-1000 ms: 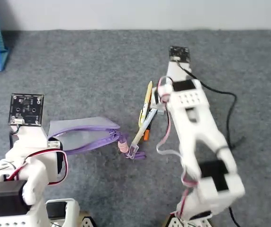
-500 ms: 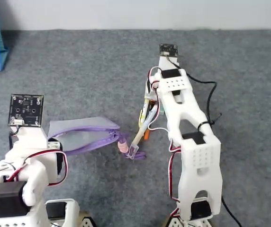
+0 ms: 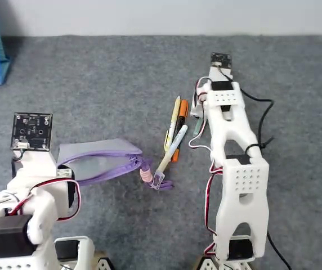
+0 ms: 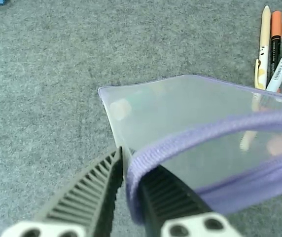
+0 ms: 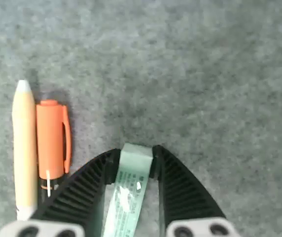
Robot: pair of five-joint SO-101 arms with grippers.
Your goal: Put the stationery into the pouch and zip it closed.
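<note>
Grey table [image 3: 93, 73] carries everything. The pouch [image 3: 96, 160], translucent with purple zip trim, lies in front of the left arm, mouth along its near side. We see the left hand [image 4: 128, 165] clamped on the pouch's edge at the end away from the pens. The right hand [image 5: 135, 154] pinches a pale green strip [image 5: 128, 192] just beside the pens, well apart from the pouch. White pen [image 3: 172, 149], orange pen [image 3: 182, 112] and yellow pen [image 3: 174, 119] lie together between the pouch and the right hand.
</note>
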